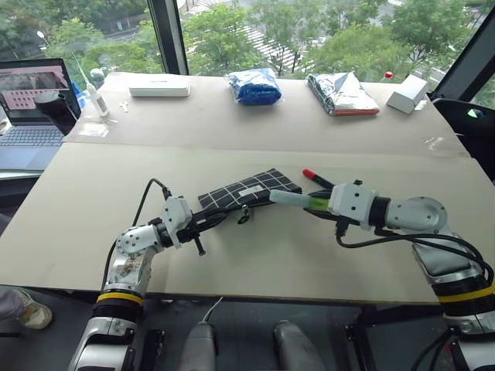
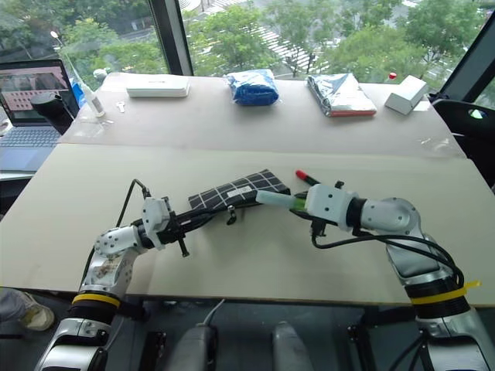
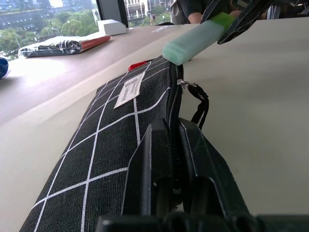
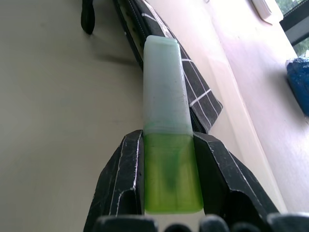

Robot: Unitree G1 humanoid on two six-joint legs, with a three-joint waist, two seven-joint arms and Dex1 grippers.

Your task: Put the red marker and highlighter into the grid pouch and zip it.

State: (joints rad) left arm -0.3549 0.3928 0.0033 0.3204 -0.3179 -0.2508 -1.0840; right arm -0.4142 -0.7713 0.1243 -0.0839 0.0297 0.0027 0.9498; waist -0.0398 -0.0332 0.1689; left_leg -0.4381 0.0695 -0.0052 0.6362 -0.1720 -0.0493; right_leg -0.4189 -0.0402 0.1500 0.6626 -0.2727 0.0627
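Grid pouch (image 1: pixel 246 191) lies mid-table, slanting from near-left to far-right. Left gripper (image 3: pixel 176 145) pinched tight on the pouch's near edge at the zipper. Right gripper (image 4: pixel 168 159) clamps the highlighter (image 4: pixel 166 130) by its green end, pale end just above the pouch's right end. Red marker (image 1: pixel 316 178) lies on the table (image 1: pixel 255 263) just right of the pouch.

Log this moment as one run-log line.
left gripper: shut on grid pouch | right gripper: shut on highlighter, tip at pouch end | red marker: on table
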